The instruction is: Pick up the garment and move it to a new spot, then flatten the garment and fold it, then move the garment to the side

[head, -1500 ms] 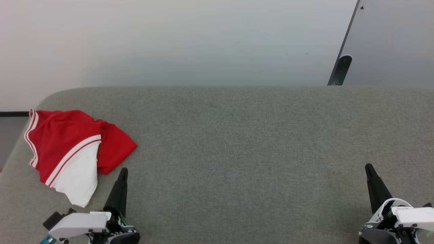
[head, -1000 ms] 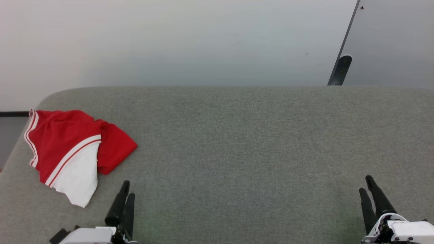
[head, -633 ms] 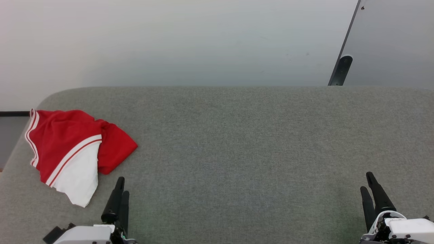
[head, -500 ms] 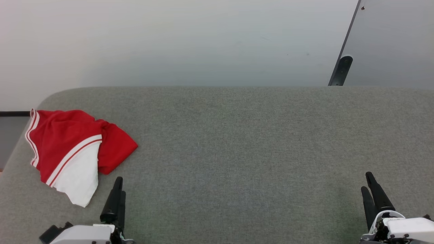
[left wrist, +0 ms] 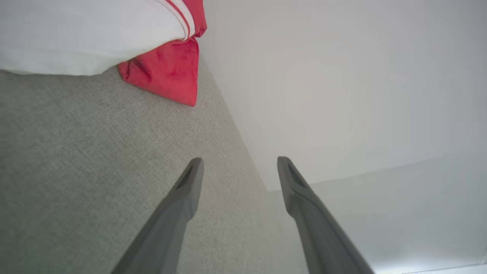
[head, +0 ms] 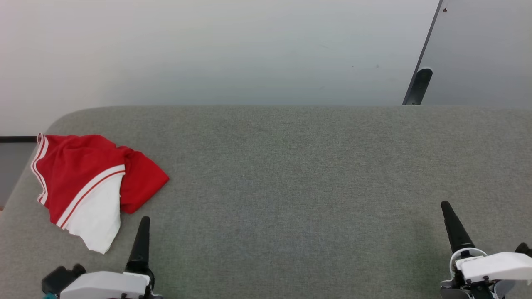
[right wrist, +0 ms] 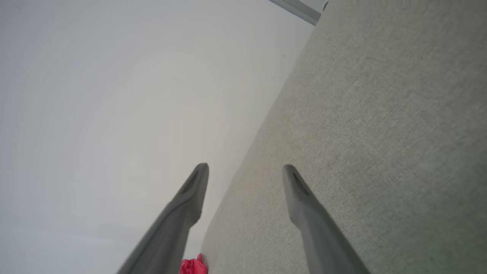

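Head view with both wrist views. At the far left, the garment (head: 83, 182) lies crumpled on the grey fabric-covered table (head: 291, 174), close to its left edge; it is bright red, with a white panel (head: 97, 218) turned toward the near side and red-and-white striped trim (head: 89, 187) along that panel and along the left hem. Just to the right of the garment and nearer, the left gripper (left wrist: 239, 161) is low over the table, clear of the cloth. Its jaws stand spread apart with nothing between them, and one dark finger (head: 139, 245) points away from the robot. In the left wrist view, the white panel and a red fold of the garment fill the upper left corner. The middle of the table is bare grey weave. At the near right, well apart from the garment, the right gripper (right wrist: 245, 167) likewise has its jaws parted and empty, one finger (head: 455, 228) rising from its white housing. Beyond the table's far edge is a pale wall (head: 208, 50), and at the far right a dark slanted bar (head: 417, 85) borders a grey panel (head: 482, 50).
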`<state>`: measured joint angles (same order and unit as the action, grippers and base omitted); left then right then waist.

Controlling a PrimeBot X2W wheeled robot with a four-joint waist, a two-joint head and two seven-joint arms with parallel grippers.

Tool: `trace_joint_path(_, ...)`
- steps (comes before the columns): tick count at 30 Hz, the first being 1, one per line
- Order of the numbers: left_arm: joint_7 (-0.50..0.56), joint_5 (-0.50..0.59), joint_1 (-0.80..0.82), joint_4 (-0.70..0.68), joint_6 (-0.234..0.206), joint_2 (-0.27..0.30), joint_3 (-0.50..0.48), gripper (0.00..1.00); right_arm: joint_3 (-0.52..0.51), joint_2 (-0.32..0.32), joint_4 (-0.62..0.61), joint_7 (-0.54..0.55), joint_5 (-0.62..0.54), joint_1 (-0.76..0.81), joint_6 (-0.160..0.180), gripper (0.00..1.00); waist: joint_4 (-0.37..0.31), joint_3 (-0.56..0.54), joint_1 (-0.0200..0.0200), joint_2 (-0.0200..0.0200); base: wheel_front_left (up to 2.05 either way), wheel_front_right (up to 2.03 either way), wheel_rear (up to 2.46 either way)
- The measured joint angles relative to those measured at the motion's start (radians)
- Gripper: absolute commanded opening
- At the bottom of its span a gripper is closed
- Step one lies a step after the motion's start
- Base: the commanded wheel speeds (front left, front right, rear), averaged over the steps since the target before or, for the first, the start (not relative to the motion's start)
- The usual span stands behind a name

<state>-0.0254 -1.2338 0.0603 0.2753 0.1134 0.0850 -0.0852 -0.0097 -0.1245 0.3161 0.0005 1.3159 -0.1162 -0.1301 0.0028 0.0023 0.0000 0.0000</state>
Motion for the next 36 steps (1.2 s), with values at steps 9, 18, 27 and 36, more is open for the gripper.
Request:
trace_joint_path(9,-0.032,0.219,-0.001,-0.018,-0.008,0.007,-0.003,1.00,0.022,-0.033,0.026,-0.037,-0.176,-0.026,0.000,1.00,-0.002,0.000,0.0000,0.0000,0.00,0.00,0.00)
trace_joint_path(18,-0.060,0.417,-0.005,-0.036,-0.027,0.013,0.001,1.00,0.030,-0.058,0.043,-0.072,-0.370,-0.040,0.000,1.00,-0.001,0.001,0.0000,0.0000,0.00,0.00,0.00)
trace_joint_path(27,-0.087,0.563,-0.012,-0.061,-0.033,0.021,0.005,1.00,0.026,-0.061,0.052,-0.090,-0.529,-0.058,0.000,1.00,-0.001,0.000,0.0000,0.0000,0.00,0.00,0.00)
trace_joint_path(36,-0.112,0.692,-0.019,-0.060,-0.036,0.039,0.021,1.00,0.032,-0.070,0.054,-0.113,-0.653,-0.064,0.000,1.00,-0.002,0.003,0.0000,0.0000,0.00,0.00,0.00)
